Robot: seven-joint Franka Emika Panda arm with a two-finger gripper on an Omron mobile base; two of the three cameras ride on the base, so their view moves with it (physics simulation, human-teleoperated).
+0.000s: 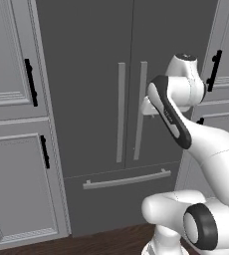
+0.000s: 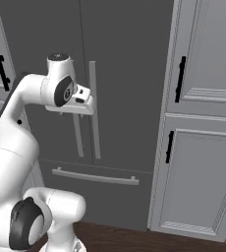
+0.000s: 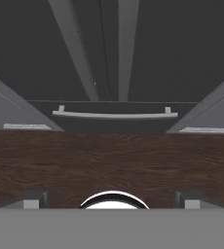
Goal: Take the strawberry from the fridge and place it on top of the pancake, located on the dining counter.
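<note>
The fridge [image 1: 131, 99] stands shut straight ahead — its bar handles [image 1: 120, 112] run vertically, the drawer handle [image 3: 115, 115] horizontally. The arm is raised, hand near the right door handle; gripper [image 3: 111, 200] spread wide, empty.

One tall dark grey double-door fridge [image 1: 121, 89] stands at twelve o'clock, with two doors shut side by side. It carries two long grey vertical bar handles [image 1: 121, 112], one on each door beside the centre seam. Below them, toward six o'clock, is one bottom drawer [image 1: 121, 194] with one horizontal grey bar handle [image 1: 127, 179]. Lighter grey panelled cabinets flank it: two doors stacked at nine o'clock [image 1: 12, 124], each with one short black handle [image 1: 31, 82], and in the right base view two doors stacked at three o'clock [image 2: 203, 123], again with one black handle each [image 2: 181, 78]. One dark wood floor [image 3: 112, 165] lies below.
</note>
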